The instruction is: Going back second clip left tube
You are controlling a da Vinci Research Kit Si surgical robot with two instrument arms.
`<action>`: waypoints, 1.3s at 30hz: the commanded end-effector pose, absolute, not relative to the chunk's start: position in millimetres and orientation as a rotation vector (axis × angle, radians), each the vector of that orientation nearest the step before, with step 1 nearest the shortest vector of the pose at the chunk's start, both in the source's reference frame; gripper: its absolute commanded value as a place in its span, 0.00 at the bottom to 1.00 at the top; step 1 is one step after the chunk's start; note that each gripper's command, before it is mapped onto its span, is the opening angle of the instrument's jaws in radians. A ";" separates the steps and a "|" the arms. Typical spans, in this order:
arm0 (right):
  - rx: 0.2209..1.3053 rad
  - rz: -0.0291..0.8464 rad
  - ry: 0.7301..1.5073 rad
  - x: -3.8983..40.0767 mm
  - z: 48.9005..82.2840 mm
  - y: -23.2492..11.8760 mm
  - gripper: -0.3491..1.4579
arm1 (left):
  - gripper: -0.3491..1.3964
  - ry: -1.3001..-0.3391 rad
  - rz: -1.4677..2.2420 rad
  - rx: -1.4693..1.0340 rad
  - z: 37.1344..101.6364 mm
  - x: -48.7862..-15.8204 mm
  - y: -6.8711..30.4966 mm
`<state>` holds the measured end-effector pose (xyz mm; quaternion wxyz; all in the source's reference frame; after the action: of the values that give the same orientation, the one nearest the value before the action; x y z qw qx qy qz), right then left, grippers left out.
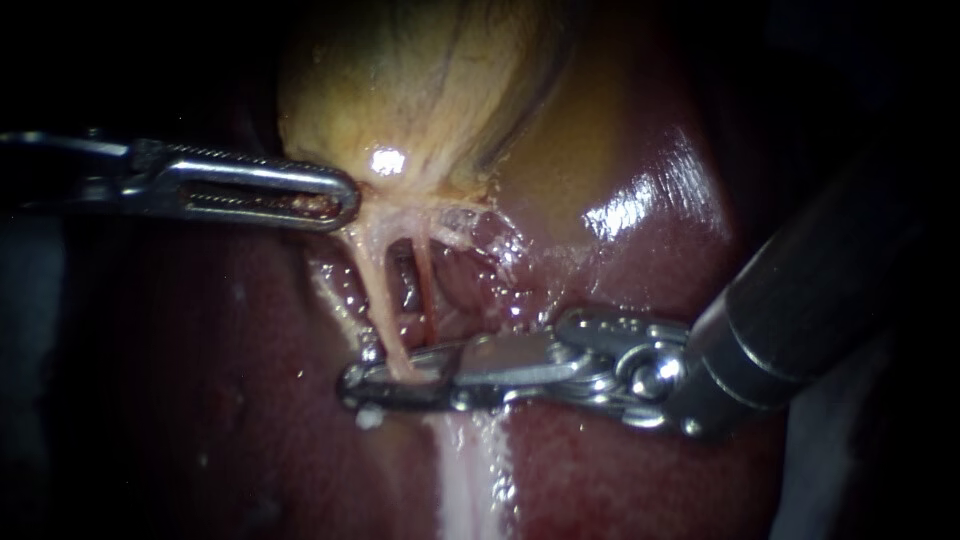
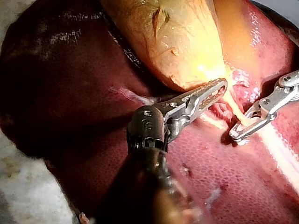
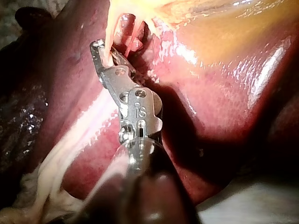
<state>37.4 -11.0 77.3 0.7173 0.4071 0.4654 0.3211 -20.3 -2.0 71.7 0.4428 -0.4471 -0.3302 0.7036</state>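
Left tube [image 1: 378, 290]: pale, taut strand running from the gallbladder [image 1: 420, 80] neck down across the liver [image 1: 200, 400], ending between the jaws of the right instrument [image 1: 350, 388]. Right instrument comes in from the lower right, shaft dark and thick, jaws lying nearly level over the liver. Both jaws press the left tube from two sides with only a thin slot showing between them, so they grip it. Right wrist view agrees: the tube drops straight in between the jaw tips. Thin red right tube [image 1: 427, 290] runs just beside the left one and passes out of sight behind the jaws. Small pale fleck [image 1: 368, 418] just under the jaw tips; cannot tell what it is. Pale band of tissue [image 1: 470, 470] runs on down the liver from beneath the jaws. Left instrument [image 1: 340, 197] enters from the left, long slotted jaws lying together, clamped on the gallbladder at its neck, where both tubes fan out. Gallbladder yellow-tan, glistening, one bright glare spot near the left jaw tips. Liver dark red, wet, strong reflections ahead of the right shaft.
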 end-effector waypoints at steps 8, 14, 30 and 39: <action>0.901 0.710 1.030 37.4 77.1 -11.0 0.00 | 0.00 -0.820 1.745 -1.110 71.6 -20.2 -2.0; 0.819 0.591 1.093 38.3 77.0 -10.6 0.33 | 0.00 -0.820 1.746 -1.110 71.6 -20.2 -2.0; 0.730 0.562 1.133 39.0 77.1 -9.7 0.46 | 0.00 -0.821 1.746 -1.110 71.5 -20.0 -2.1; 0.707 0.559 1.143 37.4 75.8 -8.2 0.47 | 0.00 -0.821 1.746 -1.110 71.4 -19.9 -2.2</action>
<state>37.2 -8.2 75.7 0.7467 0.3228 0.5223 0.2558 -19.9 -2.2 71.4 0.4422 -0.4471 -0.3309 0.7036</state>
